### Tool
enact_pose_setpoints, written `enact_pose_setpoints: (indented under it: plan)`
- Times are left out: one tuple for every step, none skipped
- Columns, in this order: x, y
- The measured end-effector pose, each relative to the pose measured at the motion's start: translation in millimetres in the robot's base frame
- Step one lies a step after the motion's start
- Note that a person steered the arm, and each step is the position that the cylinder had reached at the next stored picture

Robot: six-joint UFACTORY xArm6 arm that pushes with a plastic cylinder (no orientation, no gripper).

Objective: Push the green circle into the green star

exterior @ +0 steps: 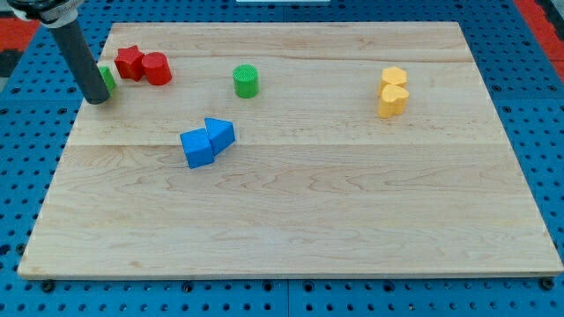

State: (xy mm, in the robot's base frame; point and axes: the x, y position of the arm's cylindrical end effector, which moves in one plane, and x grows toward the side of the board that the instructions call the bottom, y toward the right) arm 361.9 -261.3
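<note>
The green circle [246,80] stands on the wooden board at the view's upper middle-left. The green star [107,78] is at the view's far left, mostly hidden behind the rod; only a green edge shows. My tip [96,99] rests on the board at the star's left side, touching or very close to it. The green circle is well to the right of my tip, with the red blocks between them.
A red star [130,62] and a red cylinder [158,69] sit touching just right of the green star. A blue cube [197,147] and blue triangle [220,133] touch below the circle. Two yellow blocks [393,90] are at the right. The board's left edge [77,114] is close to my tip.
</note>
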Motion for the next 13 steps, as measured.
enact_pose_setpoints:
  plan:
    - [5.0,4.6]
    - [13.9,68.8]
    - [9.5,174.7]
    - [-1.4,270.3]
    - [-49.3,312.3]
    - [-47.2,272.4]
    - [-4.5,196.7]
    - [24.9,146.8]
    - [10.1,204.9]
    - [-43.3,233.6]
    - [-56.6,179.6]
    - [-18.9,124.9]
    - [8.5,104.1]
